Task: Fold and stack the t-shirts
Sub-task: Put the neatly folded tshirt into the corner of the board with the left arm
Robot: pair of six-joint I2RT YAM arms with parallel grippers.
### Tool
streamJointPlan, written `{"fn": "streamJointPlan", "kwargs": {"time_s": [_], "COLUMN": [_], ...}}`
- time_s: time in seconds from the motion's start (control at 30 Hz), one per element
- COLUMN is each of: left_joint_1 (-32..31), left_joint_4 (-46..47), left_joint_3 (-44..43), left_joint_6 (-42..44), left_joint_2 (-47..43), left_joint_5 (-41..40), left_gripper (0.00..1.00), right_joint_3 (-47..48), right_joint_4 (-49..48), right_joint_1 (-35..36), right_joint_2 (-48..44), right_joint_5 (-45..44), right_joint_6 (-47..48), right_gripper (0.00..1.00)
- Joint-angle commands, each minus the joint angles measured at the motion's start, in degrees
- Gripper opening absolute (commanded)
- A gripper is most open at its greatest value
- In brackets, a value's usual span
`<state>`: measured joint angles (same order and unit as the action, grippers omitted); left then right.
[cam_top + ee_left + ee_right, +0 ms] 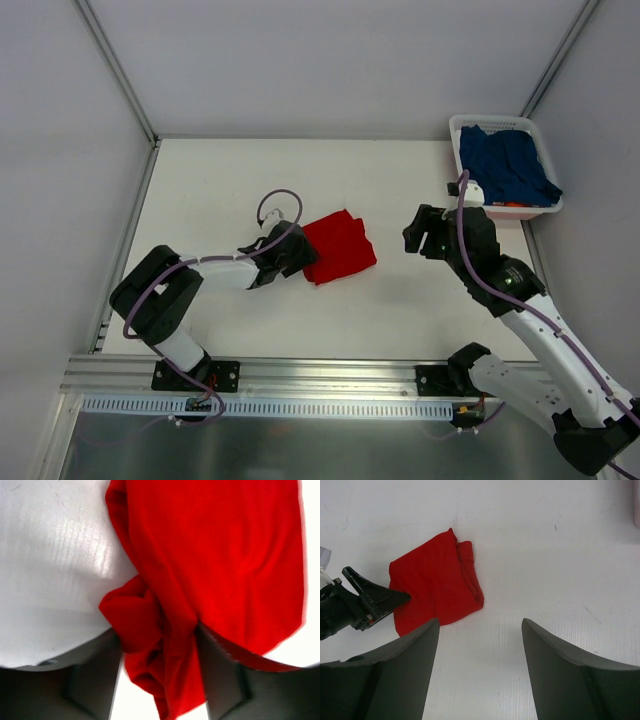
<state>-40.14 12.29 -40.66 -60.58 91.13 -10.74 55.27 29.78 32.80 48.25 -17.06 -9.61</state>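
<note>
One red t-shirt [340,246], one navy t-shirt [510,165], one white basket [492,119]

The folded shirt [340,246] lies mid-way across the table [220,180], its left edge between the jaws of my left gripper [300,255], my right gripper [420,232] to its right; the other shirt [510,165] sits in the basket [455,135], far-right corner.

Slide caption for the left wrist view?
Left gripper straddling the red shirt's bunched edge on the white table.
</note>
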Motion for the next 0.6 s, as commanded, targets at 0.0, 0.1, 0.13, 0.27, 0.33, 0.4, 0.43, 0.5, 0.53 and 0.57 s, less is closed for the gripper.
{"fn": "streamJointPlan", "kwargs": {"time_s": [0.0, 0.1, 0.13, 0.27, 0.33, 0.4, 0.43, 0.5, 0.53, 0.57], "left_joint_1": [-0.1, 0.0, 0.0, 0.1, 0.7, 1.9, 2.4, 3.3, 4.3, 4.9], "left_joint_4": [-1.4, -2.9, -3.6, -7.8, -11.2, -15.0, -16.4, -19.5, -21.5, -22.4], "left_joint_3": [0.1, 0.0, -0.6, -3.2, -5.3, -7.9, -9.0, -12.7, -13.7, -14.8], "left_joint_6": [0.8, 0.7, 0.9, 2.9, 4.8, 6.3, 7.3, 10.3, 11.2, 12.9], "left_joint_2": [2.8, 2.4, 2.3, 1.2, 0.8, 0.5, 0.6, 1.4, 1.6, 2.3], "left_joint_5": [2.0, 1.4, 1.1, -0.1, -0.9, -0.7, -0.7, -0.7, -0.5, -0.1], "left_gripper": [0.55, 0.3, 0.21, 0.06, 0.04, 0.01, 0.0, 0.0, 0.0, 0.0], "right_joint_3": [-0.2, -0.3, -0.3, -0.6, -0.8, -1.0, -1.1, -1.5, -1.6, -1.7], "right_joint_4": [-1.7, -1.7, -1.8, -1.8, -1.9, -1.9, -1.9, -2.0, -2.0, -2.0], "right_joint_1": [-0.3, -0.3, -0.3, -0.3, -0.3, -0.3, -0.4, -0.3, -0.3, -0.3], "right_joint_2": [-1.5, -1.7, -1.5, -1.4, -1.5, -1.7, -1.8, -2.2, -2.3, -2.6], "right_joint_5": [0.0, -0.1, -0.1, 0.3, 0.3, 0.2, 0.3, 0.3, 0.3, 0.3], "right_joint_6": [0.2, 0.1, 0.1, -0.1, -0.1, -0.1, -0.1, -0.1, -0.1, -0.1], "right_gripper": [0.7, 0.7, 0.7, 0.7, 0.7, 0.7, 0.7, 0.7, 0.7, 0.7]}}
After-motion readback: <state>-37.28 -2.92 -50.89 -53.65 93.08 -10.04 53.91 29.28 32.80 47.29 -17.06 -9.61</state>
